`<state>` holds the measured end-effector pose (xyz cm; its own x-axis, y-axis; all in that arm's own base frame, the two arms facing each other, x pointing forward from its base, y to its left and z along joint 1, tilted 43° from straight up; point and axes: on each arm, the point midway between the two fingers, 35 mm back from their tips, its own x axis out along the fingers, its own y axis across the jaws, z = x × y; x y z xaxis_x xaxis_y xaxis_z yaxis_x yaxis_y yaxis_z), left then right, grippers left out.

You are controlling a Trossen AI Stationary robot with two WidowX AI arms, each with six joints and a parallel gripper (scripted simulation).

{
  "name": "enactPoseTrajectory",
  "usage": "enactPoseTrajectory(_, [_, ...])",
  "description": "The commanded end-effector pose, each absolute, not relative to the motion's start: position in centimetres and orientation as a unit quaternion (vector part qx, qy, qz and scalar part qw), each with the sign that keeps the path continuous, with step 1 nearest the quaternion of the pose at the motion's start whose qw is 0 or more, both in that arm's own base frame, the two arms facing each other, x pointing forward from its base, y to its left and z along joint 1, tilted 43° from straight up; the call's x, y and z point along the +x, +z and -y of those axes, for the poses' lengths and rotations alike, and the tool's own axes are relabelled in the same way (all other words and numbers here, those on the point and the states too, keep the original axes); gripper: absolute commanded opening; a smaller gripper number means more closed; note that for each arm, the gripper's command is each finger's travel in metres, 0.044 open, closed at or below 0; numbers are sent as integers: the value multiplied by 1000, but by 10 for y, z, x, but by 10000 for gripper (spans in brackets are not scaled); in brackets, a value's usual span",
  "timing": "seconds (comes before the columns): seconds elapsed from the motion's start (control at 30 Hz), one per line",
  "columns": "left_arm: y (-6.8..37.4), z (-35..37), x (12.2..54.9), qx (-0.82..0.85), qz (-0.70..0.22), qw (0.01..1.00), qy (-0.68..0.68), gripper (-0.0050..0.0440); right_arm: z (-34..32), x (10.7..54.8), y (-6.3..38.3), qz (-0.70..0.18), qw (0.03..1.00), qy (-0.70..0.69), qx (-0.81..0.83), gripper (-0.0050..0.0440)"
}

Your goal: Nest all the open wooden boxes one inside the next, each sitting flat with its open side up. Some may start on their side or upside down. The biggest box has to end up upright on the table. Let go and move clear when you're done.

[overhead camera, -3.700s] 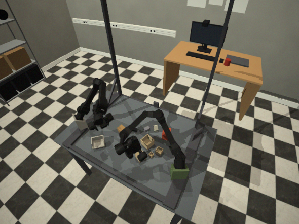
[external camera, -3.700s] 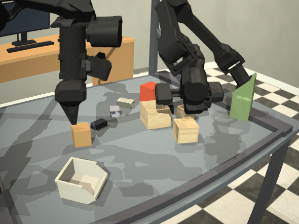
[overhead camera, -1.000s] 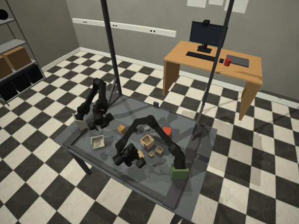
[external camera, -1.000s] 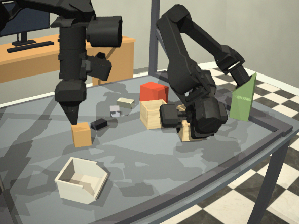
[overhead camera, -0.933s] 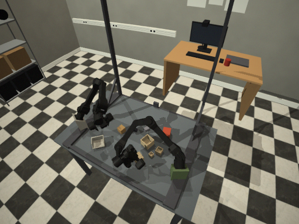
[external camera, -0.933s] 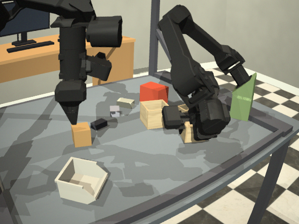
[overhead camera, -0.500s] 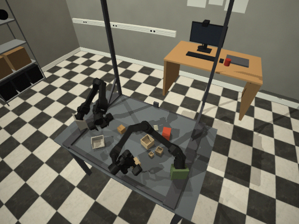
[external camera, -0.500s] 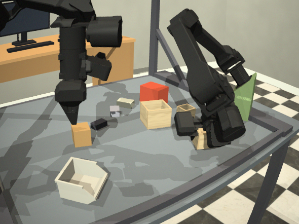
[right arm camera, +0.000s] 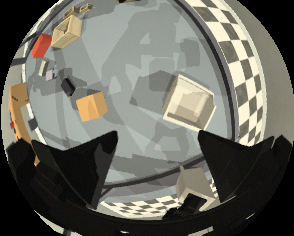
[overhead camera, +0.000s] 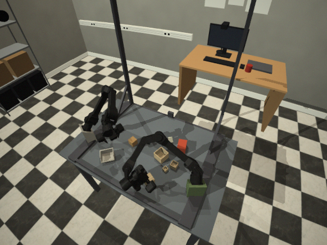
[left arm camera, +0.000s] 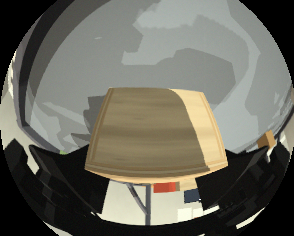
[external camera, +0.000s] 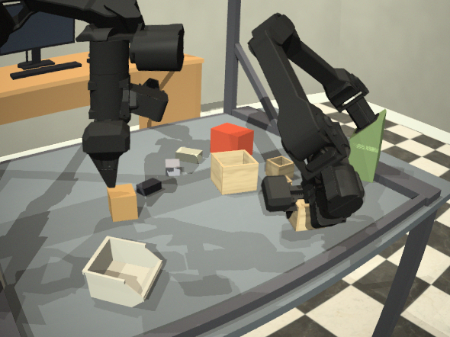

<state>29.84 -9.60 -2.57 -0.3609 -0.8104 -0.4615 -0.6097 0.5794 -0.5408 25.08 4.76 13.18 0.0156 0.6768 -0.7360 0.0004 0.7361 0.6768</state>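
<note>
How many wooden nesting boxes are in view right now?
4. The largest stands beside the red block; a small box and the tiniest sit nearby; another is in the left gripper. More could hide behind the arms.

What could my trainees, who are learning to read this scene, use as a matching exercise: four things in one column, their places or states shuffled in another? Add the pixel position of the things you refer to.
Column 1
1. Left gripper (overhead camera: 139,186) (external camera: 301,211) (left arm camera: 156,150)
2. Right gripper (overhead camera: 110,138) (external camera: 110,186) (right arm camera: 158,132)
3. Solid red block (overhead camera: 182,144) (external camera: 230,139) (left arm camera: 164,187) (right arm camera: 42,46)
4. Cream open bin (overhead camera: 107,159) (external camera: 108,290) (right arm camera: 185,102)

Column 2
A. Just behind an open pale wooden box (overhead camera: 161,158) (external camera: 236,177) (right arm camera: 65,41) in the exterior view
B. Jaws open, nothing between them
C. On the table, open top facing up
D. Jaws closed on a light wooden box (overhead camera: 150,177) (external camera: 303,219) (left arm camera: 145,130)

Pairs: 1-D, 2-B, 3-A, 4-C
</note>
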Motion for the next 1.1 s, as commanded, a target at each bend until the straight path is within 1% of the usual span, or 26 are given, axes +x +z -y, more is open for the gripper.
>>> enactPoseTrajectory(0.0, [-14,89,303,-443,-791,404,-125,-50,-46,251,135,-649,669,256,258,400])
enactPoseTrajectory(0.13, [-13,89,302,-443,-786,413,-120,-50,-46,251,135,-649,669,256,258,400])
enactPoseTrajectory(0.3, [-10,91,298,-448,-764,454,-97,-50,-46,251,135,-649,669,256,258,400])
enactPoseTrajectory(0.5, [-10,90,297,-450,-758,463,-91,-50,-46,251,135,-649,669,256,258,400])
enactPoseTrajectory(0.9, [-4,93,289,-456,-706,540,-42,-50,-46,251,135,-649,669,256,258,400])
enactPoseTrajectory(1.07, [-3,94,288,-458,-695,553,-35,-50,-46,251,135,-649,669,256,258,400])
